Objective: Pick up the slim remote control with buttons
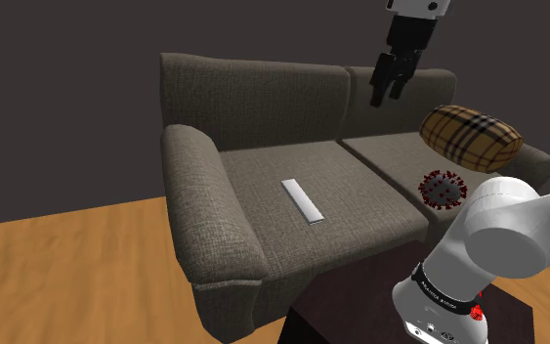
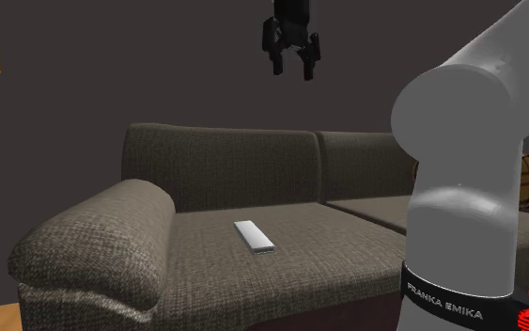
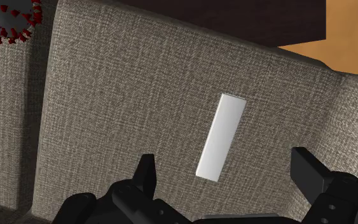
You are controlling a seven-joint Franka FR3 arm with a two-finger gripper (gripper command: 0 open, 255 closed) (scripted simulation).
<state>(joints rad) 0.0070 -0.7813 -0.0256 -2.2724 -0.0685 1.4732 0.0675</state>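
Note:
The slim remote (image 1: pixel 301 200) is a plain pale grey bar lying flat on the sofa's seat cushion (image 1: pixel 292 230); no buttons are drawn on it. It also lies on the cushion in the second exterior view (image 2: pixel 255 236). My black gripper (image 1: pixel 388 95) hangs high in the air above the sofa's backrest, well above the remote, fingers apart and empty. From the side the gripper (image 2: pixel 292 71) is open too. In the wrist view the remote (image 3: pixel 221 136) lies far below, between the spread fingertips (image 3: pixel 147 169).
A brown fabric sofa (image 1: pixel 204 210) with a thick armrest stands on a wooden floor (image 1: pixel 67 274). On the other seat cushion lie a plaid pillow (image 1: pixel 472 136) and a spiky dark red ball (image 1: pixel 443 189). My white arm (image 1: pixel 502 235) rises from the dark stand.

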